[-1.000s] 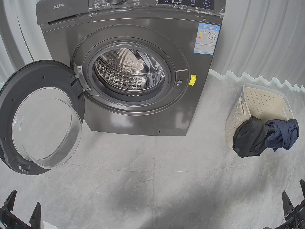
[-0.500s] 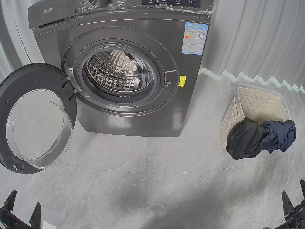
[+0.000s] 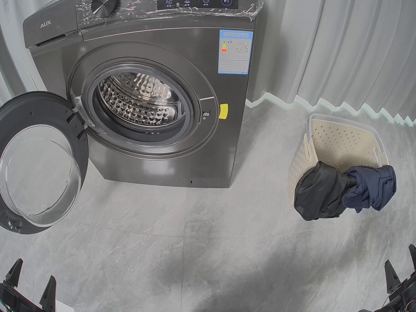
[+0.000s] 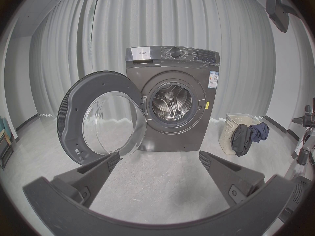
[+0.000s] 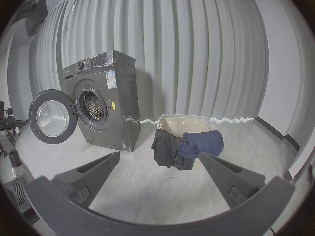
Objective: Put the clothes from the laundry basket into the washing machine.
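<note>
Head view shows left hand (image 3: pixel 34 269) and right hand (image 3: pixel 399 255) low, both spread apart, empty.

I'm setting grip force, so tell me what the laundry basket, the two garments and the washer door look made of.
Laundry basket: cream plastic, matte; moulded perforated walls.
Black garment: thin cloth, faint sheen, perhaps synthetic; drapes limply over the rim.
Navy garment: softer matte fabric, possibly cotton; bunched folds.
Washer door: dark grey frame, probably plastic, around a clear domed window, glass or plastic.
</note>
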